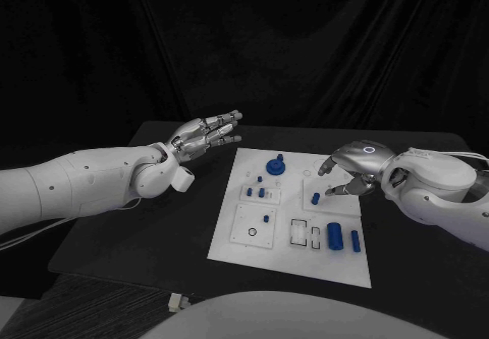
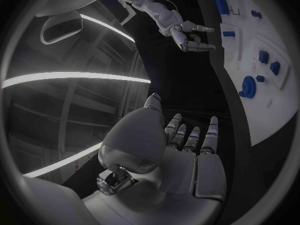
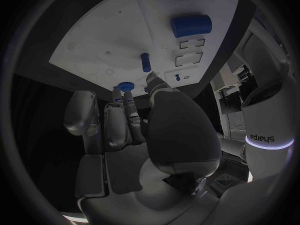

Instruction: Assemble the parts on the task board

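Note:
The white task board [image 1: 295, 261] lies in the middle of the black table. On it are a round blue gear [image 1: 275, 167], small blue pieces [image 1: 263, 191], a short blue peg [image 1: 315, 198] and two blue cylinders [image 1: 334, 234] near the front right. My right hand [image 1: 346, 173] hovers over the board's right far part, just beside the peg, with its fingers loosely bent and nothing in them. The right wrist view shows the peg [image 3: 145, 62] just past the thumb tip. My left hand [image 1: 209, 133] is raised left of the board, fingers spread, holding nothing.
A black ring [image 1: 251, 231] and rectangular outlines [image 1: 299, 233] mark the board's front half. Bare black table [image 1: 152, 233] stretches left of the board. A dark curtain hangs behind the table.

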Robot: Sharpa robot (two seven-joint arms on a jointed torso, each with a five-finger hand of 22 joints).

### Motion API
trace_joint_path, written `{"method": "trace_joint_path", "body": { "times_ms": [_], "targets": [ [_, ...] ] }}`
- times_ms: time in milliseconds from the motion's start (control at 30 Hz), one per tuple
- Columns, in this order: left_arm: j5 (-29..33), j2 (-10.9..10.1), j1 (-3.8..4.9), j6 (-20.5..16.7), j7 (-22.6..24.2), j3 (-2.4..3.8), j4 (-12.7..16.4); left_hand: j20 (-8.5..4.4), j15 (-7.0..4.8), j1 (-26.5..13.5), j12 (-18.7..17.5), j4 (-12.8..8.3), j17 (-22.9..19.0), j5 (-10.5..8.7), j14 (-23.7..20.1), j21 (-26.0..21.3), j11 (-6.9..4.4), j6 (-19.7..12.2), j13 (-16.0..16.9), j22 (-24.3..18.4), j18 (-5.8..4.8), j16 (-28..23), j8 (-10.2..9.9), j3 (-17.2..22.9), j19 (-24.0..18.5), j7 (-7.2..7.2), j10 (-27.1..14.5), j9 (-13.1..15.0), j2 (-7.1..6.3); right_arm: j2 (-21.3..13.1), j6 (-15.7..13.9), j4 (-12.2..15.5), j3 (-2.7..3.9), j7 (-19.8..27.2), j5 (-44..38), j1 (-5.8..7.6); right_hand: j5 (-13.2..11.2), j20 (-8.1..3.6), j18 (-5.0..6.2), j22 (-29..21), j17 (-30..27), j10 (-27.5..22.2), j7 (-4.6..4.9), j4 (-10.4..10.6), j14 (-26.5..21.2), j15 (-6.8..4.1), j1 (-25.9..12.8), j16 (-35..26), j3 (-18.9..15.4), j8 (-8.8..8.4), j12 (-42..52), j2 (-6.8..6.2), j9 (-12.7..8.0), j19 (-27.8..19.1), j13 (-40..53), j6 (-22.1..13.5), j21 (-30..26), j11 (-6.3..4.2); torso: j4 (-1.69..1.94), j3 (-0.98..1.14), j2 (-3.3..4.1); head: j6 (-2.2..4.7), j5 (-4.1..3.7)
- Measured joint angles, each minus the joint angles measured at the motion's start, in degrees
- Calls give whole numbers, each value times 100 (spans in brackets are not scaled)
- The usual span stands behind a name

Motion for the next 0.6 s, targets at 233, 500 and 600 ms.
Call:
{"method": "trace_joint_path", "body": {
  "times_ms": [233, 500, 600],
  "targets": [
    [0, -2, 0, 0, 0, 0, -3, 0, 0, 0, 0, 0, 0, 0, 0, 0, 0, 0, 0, 0, 0, 0, 0, 0, 0, 0, 0, 0, 0, 86, 103, -79, 0, 15, 0, -100, 0, 0, 0, 0, -23, 68, 0, -70, 20, -20, 216, -27, 70, -22, 0, 72, -28, 0, -10, 0, -10, -28, 3, 5, 3, 0, 1],
    [0, 0, 0, 1, 0, -1, -5, 0, 0, 0, 0, 0, 0, 0, 0, 0, 19, 0, 0, 0, 0, 0, 0, 0, 0, 0, 20, -1, 0, 238, 196, -252, 1, 65, 0, -284, 408, 0, 0, 0, -71, 190, 33, -288, 20, -21, 564, -55, 238, -49, 0, 226, -79, 0, -22, 32, -86, -45, 4, 7, 3, -1, 1],
    [0, 0, 0, 1, 0, -1, -4, 0, 0, 0, 0, 0, 0, 37, 0, 0, 20, 0, 0, -1, 0, 0, 0, 0, 0, 0, 21, -1, 0, 304, 208, -326, 1, 102, 0, -352, 649, 0, 0, -1, -81, 258, 51, -406, 20, -21, 650, -78, 308, -50, -29, 273, -100, 0, -22, 51, -98, -34, 4, 7, 3, -1, 7]
  ]
}}
